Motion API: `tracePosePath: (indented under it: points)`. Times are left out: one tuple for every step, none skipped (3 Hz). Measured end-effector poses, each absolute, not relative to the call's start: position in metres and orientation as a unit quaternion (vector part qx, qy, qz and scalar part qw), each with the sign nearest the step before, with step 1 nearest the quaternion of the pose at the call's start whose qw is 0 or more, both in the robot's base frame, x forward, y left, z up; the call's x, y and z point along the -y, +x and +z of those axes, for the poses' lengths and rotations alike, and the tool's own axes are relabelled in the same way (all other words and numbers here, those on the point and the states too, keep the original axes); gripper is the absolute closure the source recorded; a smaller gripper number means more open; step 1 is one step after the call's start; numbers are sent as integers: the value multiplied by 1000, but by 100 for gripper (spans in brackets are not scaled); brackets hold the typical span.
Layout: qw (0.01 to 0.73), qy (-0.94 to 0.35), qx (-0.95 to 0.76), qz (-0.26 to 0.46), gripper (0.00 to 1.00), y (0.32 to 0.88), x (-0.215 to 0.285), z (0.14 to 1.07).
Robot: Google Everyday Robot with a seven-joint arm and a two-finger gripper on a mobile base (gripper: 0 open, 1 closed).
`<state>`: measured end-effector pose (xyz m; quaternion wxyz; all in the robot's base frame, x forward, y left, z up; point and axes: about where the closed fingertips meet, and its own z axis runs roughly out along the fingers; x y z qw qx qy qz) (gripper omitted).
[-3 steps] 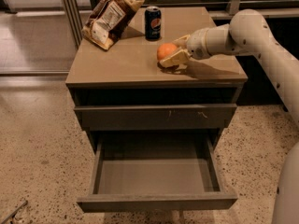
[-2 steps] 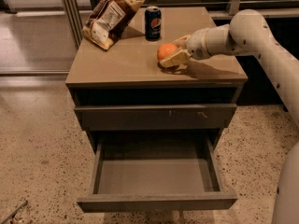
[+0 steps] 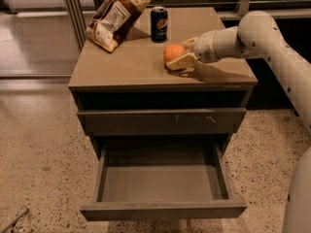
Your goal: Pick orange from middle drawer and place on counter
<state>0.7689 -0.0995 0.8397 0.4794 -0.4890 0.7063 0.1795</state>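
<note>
Nothing has visibly shifted in the past second: the orange (image 3: 173,52), the gripper (image 3: 179,56) and everything else on the cabinet sit where they sat before. One orange rests on the counter (image 3: 131,62), toward its right half and a little back from the front edge, and the one gripper is opening around it, a pale finger behind and above the fruit and another low at its front. A single white arm (image 3: 252,33) reaches in from the right to that spot. Two other things share the counter: one dark blue soda can (image 3: 159,23) standing upright near the back, just left of and behind the orange and apart from it, and one brown snack bag (image 3: 115,16) lying tilted at the back left corner, near the can. Two drawers show below the top slab: one shut drawer front (image 3: 160,121) with pale scratch marks, and beneath it the middle drawer (image 3: 163,210), pulled well out, its flat grey inner floor bare. Speckled floor (image 3: 39,144) surrounds the cabinet
</note>
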Motion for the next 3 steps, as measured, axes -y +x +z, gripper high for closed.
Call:
tracePosePath:
  points:
    - [479, -489, -706, 180, 11, 769, 99, 840]
    - [479, -489, -706, 180, 0, 769, 99, 840]
    - [479, -489, -706, 180, 0, 769, 99, 840]
